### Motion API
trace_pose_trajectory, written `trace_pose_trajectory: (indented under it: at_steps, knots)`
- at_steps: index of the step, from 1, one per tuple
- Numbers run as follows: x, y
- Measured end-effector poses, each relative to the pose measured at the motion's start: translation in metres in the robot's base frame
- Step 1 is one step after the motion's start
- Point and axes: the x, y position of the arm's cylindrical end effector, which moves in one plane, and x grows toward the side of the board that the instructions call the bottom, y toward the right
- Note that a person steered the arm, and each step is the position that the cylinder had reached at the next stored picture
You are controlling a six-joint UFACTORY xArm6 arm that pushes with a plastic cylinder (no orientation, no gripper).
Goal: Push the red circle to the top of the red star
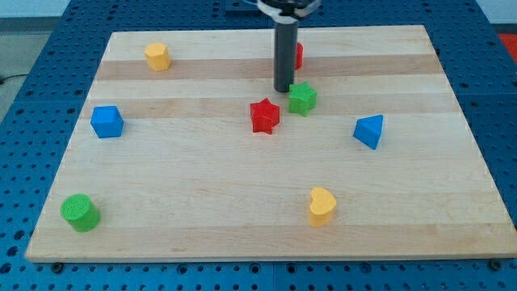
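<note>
Eight small coloured plastic blocks lay on the pale wooden board (242, 226), which rested on a blue perforated surface (32, 48). No gripper was fitted, so nothing was grasped or released; the arm ended in a straight dark rod (285, 52), and my tip (283, 90) stood on the board near the view's top centre. The red circle block (298, 55) sat directly behind the rod toward the view's top right, mostly hidden, with only a red sliver showing at the rod's right edge; contact between them could not be confirmed. The red star block (265, 115) lay just below and slightly to the view's left of my tip, apart from it. The green star block (303, 99) sat just beside my tip on the view's right. A yellow hexagonal block (157, 56) occupied the view's top left, a blue cube block (107, 122) the left, a green cylinder block (80, 212) the bottom left, a yellow heart block (321, 205) the bottom centre-right, and a blue triangular block (369, 131) the right.
</note>
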Motion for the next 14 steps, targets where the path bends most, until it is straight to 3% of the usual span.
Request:
trace_pose_trajectory:
  at_steps: [1,2,3,4,7,8,9,10,12,13,14]
  knots:
    - [-0.036,0.028]
    - [-0.059,0.103]
    - [-0.102,0.117]
    - [-0.106,0.053]
    - [0.004,-0.04]
    - [-0.017,-0.08]
    - [0.0,-0.108]
    - [0.028,-0.102]
    - [0.031,-0.071]
    - [0.02,-0.126]
    - [-0.003,-0.234]
